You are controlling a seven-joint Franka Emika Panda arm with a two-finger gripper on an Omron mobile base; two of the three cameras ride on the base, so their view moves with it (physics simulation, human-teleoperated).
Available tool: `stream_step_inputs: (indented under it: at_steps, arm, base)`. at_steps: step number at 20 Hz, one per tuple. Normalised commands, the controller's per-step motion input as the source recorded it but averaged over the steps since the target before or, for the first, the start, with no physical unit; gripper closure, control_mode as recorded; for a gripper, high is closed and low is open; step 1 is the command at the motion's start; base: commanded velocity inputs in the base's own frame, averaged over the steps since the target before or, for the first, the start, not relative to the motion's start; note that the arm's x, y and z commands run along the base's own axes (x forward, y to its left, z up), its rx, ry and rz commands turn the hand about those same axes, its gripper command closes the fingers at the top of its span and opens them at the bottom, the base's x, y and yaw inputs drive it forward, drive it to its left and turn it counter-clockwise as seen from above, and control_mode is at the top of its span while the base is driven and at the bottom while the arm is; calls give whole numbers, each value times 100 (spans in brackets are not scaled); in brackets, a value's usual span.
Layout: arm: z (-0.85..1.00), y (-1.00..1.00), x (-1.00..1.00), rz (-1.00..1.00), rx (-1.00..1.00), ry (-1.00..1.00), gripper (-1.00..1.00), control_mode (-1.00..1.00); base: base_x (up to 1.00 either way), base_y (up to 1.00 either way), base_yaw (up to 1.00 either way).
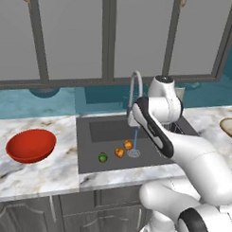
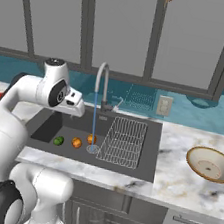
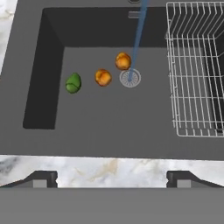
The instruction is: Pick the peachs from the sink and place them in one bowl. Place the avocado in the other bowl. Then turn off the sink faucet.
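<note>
Two peachs [image 3: 103, 77] [image 3: 123, 61] lie on the floor of the dark sink [image 3: 109, 118], left of the round drain [image 3: 130, 78]. The green avocado [image 3: 73, 82] lies left of them. My gripper [image 3: 112, 179] hangs open and empty above the sink's front edge, well above the fruit. A blue stream of water runs from the silver sink faucet [image 2: 103, 82] down to the drain. The red bowl [image 1: 30, 145] sits on the counter left of the sink. On the counter to the right stands the tan bowl [image 2: 210, 164].
A wire rack [image 3: 197, 70] fills the right part of the sink. Marble counter [image 1: 49, 175] runs on both sides. Grey wall cabinets [image 2: 126, 25] hang above, and an outlet [image 2: 164, 105] is on the teal backsplash.
</note>
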Motion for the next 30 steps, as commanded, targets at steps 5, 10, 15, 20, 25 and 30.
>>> stream_step_inputs:
  at_steps: [5, 10, 15, 20, 25, 30]
  arm:
    - [-23, 0, 8, -6, 2, 0, -100, -100]
    - [-25, 0, 13, -5, 2, 0, -100, -100]
    - [-27, 0, 22, -3, 0, 0, -100, -100]
    - [-17, 4, 33, -2, 0, 0, -100, -100]
    - [-12, 1, 31, -2, 0, 0, -100, -100]
    - [-21, 0, 12, 0, 0, 0, -100, -100]
  base:
    - [0, 0, 0]
    - [0, 0, 0]
    - [0, 0, 0]
    - [0, 0, 0]
    - [0, 0, 0]
    - [0, 0, 0]
